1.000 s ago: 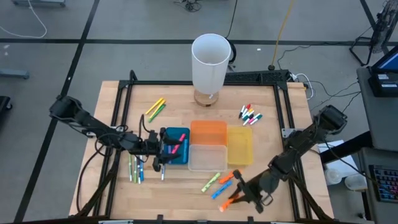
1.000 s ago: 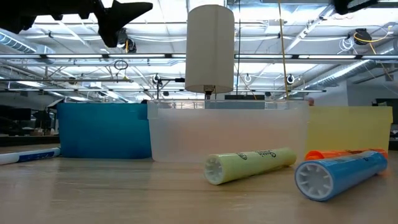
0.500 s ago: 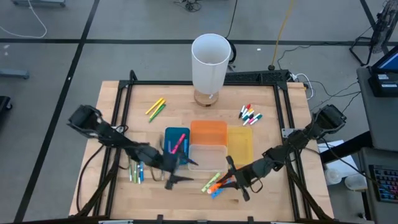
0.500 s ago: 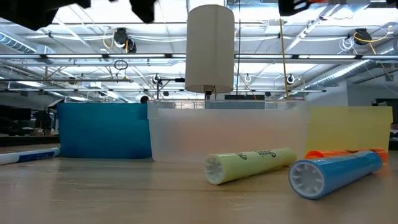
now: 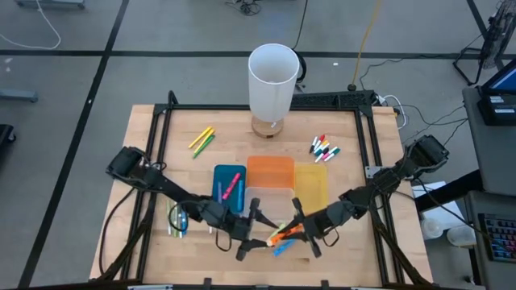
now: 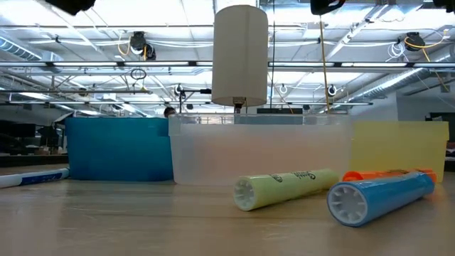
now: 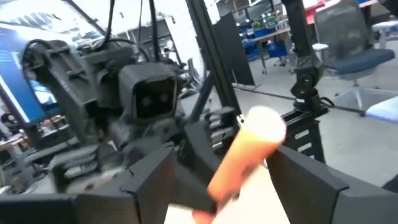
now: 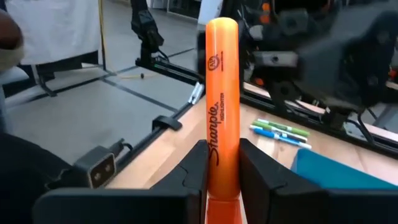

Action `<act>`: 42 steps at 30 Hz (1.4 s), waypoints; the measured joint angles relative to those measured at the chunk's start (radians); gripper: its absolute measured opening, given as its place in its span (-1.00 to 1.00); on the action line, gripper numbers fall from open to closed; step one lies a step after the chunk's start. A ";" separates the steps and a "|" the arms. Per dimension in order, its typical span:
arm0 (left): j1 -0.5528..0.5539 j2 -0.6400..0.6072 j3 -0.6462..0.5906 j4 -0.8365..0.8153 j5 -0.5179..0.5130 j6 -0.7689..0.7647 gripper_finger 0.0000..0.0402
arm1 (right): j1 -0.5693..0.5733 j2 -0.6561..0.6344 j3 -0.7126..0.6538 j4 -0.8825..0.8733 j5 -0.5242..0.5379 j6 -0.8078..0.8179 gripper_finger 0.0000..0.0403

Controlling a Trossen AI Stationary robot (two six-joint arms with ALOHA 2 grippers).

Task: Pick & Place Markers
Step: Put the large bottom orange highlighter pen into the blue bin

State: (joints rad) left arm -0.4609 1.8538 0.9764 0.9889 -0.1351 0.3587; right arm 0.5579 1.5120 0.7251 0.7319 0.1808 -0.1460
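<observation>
Right gripper [image 5: 292, 231], low and just right of centre in the high view, is clamped on an orange highlighter [image 8: 221, 118]; the right wrist view shows the barrel squeezed between the two fingers [image 8: 193, 168] and sticking out past them. Facing it from the left, the left gripper [image 5: 256, 234] has its fingers spread apart, and in the left wrist view the same orange highlighter [image 7: 245, 152] sits in the gap between them without clear contact.

Loose on the wooden table [image 5: 363, 169] below the bins lie a yellow-green highlighter [image 6: 284, 188] and a blue highlighter [image 6: 380, 197], seen end-on in the low view, lower centre and lower right. A pink marker lies inside the blue bin [image 5: 219, 176] at centre left. More green and blue markers [image 5: 177, 217] lie at lower left, a yellow and green pair [image 5: 201, 140] at upper left, and small white markers [image 5: 324, 148] at upper right. Orange [image 5: 270, 171], clear [image 5: 266, 205] and yellow bins [image 5: 310, 187] sit mid-table, below a white cylinder [image 5: 272, 80].
</observation>
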 joint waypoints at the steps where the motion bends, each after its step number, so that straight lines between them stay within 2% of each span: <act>1: 0.000 0.003 0.018 -0.026 0.003 -0.007 0.23 | 0.000 0.000 0.000 -0.002 0.000 0.001 -0.75; 7: 0.005 0.030 0.077 -0.172 -0.006 -0.028 0.20 | 0.000 0.000 0.000 0.006 0.000 0.001 -0.75; 14: 0.016 0.028 0.097 -0.141 0.005 -0.082 0.23 | 0.000 0.000 0.000 0.012 0.000 -0.009 -0.75; 18: 0.015 0.028 0.097 -0.128 0.003 -0.018 0.18 | 0.000 0.000 0.000 0.015 -0.002 -0.003 -0.75; 23: 0.015 0.028 0.096 -0.133 0.013 0.051 -0.05 | 0.010 0.000 0.000 0.030 0.000 -0.010 -0.75; 30: 0.020 0.028 0.096 -0.145 0.087 0.119 -0.67 | 0.014 0.000 0.000 0.068 -0.008 -0.029 -0.75; 42: 0.030 0.028 0.095 -0.101 0.131 0.079 -0.70 | 0.014 -0.001 0.002 0.070 -0.002 -0.015 -0.68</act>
State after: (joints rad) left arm -0.4309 1.8820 1.0714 0.8875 -0.0045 0.4382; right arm 0.5716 1.5112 0.7267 0.8021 0.1789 -0.1614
